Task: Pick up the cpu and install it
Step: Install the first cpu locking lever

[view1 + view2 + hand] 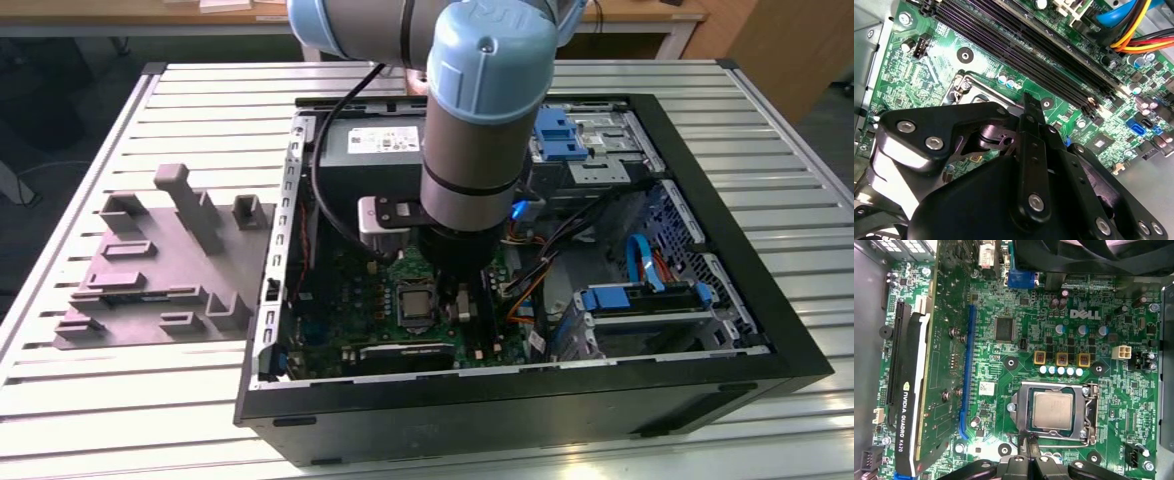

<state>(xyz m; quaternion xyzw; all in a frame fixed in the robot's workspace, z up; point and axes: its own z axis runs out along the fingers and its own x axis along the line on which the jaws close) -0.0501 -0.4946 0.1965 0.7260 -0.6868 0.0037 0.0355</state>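
The cpu (1053, 410), a small pale silver square, lies flat inside the silver socket frame (1089, 412) on the green motherboard. The exterior view shows the cpu (412, 301) in the middle of the open computer case. My gripper (1026, 444) hangs just beside the socket's edge, its two dark fingers (1022, 446) drawn together and shut with nothing between them. In the second wrist view the gripper (1027, 102) reaches toward the socket's metal rim (966, 85). In the exterior view the gripper body (458, 285) stands right next to the socket.
A graphics card (909, 405) stands upright beside the socket. Memory slots (1019, 55) and coloured cables (1134, 30) run nearby. The grey power supply (380, 150), blue drive brackets (641, 298) and case walls (747, 300) close in. A grey fixture plate (160, 265) lies at the exterior view's left.
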